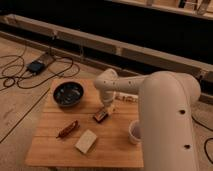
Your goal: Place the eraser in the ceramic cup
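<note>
The eraser (pixel 100 115), a small dark block with orange-red edging, lies flat on the wooden table (pixel 115 150) near its middle. My gripper (pixel 108 107) hangs from the white arm just above and to the right of the eraser, at its upper right end. The ceramic cup (pixel 133 132), small and off-white, stands upright near the table's right edge. It is partly hidden behind my big white arm (pixel 165 120). The cup is about a hand's width to the right of and in front of the eraser.
A wide dark bowl (pixel 68 93) stands at the table's back left. A slim reddish-brown bar (pixel 67 129) lies left of centre. A pale beige block (pixel 86 141) lies near the front edge. Cables and a black box (pixel 36 66) lie on the floor to the left.
</note>
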Robot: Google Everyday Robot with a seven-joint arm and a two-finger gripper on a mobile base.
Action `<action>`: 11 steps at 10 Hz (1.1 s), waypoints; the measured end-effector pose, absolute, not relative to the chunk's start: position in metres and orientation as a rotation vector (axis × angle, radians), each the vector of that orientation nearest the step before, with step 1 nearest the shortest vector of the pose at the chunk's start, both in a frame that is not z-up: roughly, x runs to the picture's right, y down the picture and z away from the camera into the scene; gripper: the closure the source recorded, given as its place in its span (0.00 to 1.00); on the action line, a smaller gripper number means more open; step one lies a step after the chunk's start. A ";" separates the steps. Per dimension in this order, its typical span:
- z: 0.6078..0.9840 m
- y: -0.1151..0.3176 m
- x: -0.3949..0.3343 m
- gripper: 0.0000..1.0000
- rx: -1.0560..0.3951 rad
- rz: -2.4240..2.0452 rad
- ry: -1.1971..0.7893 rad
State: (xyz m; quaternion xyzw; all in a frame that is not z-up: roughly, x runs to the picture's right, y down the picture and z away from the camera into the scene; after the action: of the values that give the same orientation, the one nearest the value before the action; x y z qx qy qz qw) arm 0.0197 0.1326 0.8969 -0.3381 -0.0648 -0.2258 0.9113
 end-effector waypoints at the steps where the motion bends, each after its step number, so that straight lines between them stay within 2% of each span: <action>1: 0.890 0.123 0.024 1.00 -0.681 -0.464 -0.124; 7: 0.807 0.056 0.056 1.00 -0.634 -0.546 -0.029; 11: 0.744 0.046 0.093 1.00 -0.673 -0.562 0.062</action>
State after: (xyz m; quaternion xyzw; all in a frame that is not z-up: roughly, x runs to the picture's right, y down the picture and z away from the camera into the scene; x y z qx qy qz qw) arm 0.0934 0.0457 0.7439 -0.3259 0.0299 -0.2718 0.9050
